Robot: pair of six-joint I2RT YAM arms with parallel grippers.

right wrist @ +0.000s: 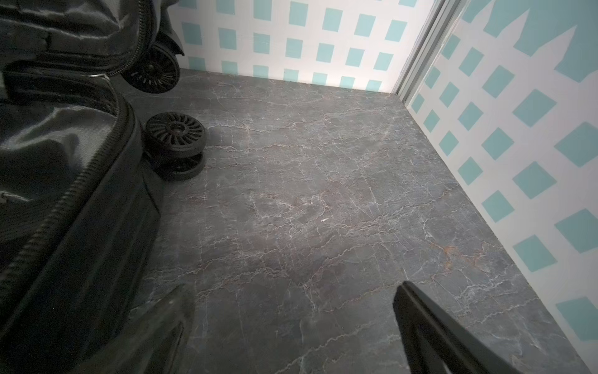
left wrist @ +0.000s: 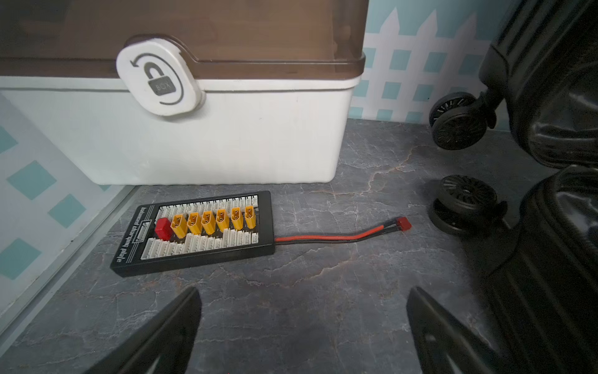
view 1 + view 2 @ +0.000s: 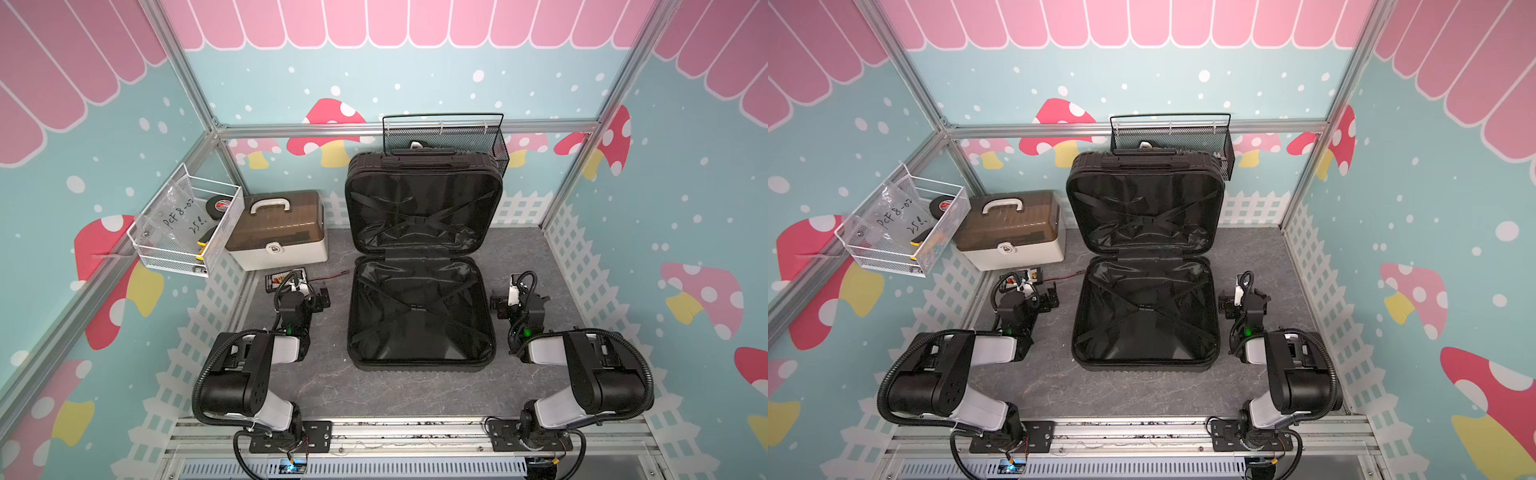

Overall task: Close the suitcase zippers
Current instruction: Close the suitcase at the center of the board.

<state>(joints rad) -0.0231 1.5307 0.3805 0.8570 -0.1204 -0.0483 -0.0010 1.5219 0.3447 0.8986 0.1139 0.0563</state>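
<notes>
the suitcase (image 3: 420, 307) sits in the middle of the bench (image 3: 415, 386), wide open like a book. one half lies flat with its soft black inside facing up. the other half stands up at the back, just in front of a black wire basket (image 3: 457, 133). i think the flat half holds it up at the fold. i cannot tell if it leans on the basket.

the zippers (image 1: 94, 162) run round the edge of each half. in the right wrist view the teeth on the flat half show, with nothing joined to them. i cannot see the little pulls. so no part of the zip is shut. i think the standing half has to come down onto the flat half first, or the two rows of teeth can't meet.

the left gripper (image 2: 304, 301) is just beside the left side of the case, low over the bench, spread wide with nothing in it. the right gripper (image 1: 293, 288) is on the right side, also spread wide and empty. one arm on each side makes sense: the case is big, and each arm can reach its own side.

a white box (image 3: 276, 232) with a brown lid sits to the left. a small black board (image 2: 197, 233) with yellow plugs lies in front of it, and its red and black wire (image 2: 339, 238) points toward the wheels (image 2: 466, 200) of the case. these are close to the left gripper, so it could bump them.
</notes>
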